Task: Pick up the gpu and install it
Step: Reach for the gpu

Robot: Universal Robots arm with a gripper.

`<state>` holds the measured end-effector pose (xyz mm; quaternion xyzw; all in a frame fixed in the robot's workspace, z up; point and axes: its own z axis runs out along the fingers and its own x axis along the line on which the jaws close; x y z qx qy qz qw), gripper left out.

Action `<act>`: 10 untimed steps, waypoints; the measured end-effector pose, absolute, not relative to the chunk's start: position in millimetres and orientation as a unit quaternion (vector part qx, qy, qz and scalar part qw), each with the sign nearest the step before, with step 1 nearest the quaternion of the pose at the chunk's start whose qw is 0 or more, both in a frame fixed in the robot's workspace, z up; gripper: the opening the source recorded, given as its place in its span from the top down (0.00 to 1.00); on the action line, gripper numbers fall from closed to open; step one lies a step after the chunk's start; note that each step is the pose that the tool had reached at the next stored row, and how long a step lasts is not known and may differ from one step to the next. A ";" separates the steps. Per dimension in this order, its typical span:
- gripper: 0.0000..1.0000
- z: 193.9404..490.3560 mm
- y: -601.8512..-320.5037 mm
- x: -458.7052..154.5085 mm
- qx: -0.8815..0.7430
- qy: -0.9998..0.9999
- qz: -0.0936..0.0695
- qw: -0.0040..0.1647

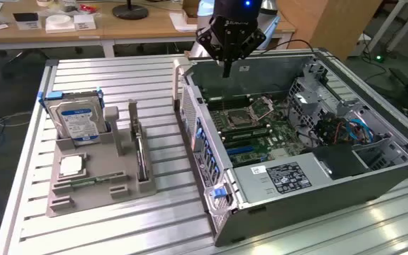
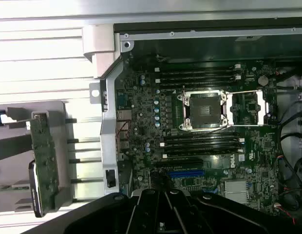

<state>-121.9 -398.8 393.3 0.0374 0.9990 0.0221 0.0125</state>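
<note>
The hand [image 1: 227, 70] hangs over the open computer case [image 1: 310, 212], pinched shut, nothing in it. The gpu [image 1: 142, 154] stands on edge in the grey holder [image 1: 94, 202] on the bench [image 1: 104, 74], well apart, toward the exterior view's left.

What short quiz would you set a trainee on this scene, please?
1. True or false: the gpu stands on edge in the grey holder.
2. The hand hangs over: A the hard drive, B the open computer case, C the wooden desk.
3. Is the hand open or shut?
Key: 1 true; 2 B; 3 shut.
</note>
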 end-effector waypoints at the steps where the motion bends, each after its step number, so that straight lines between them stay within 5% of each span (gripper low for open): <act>1: 0.89 393.3 -398.9 -121.9 0.037 0.999 0.022 0.012; 10: 0.89 393.3 -398.8 -131.3 0.037 0.999 0.022 0.012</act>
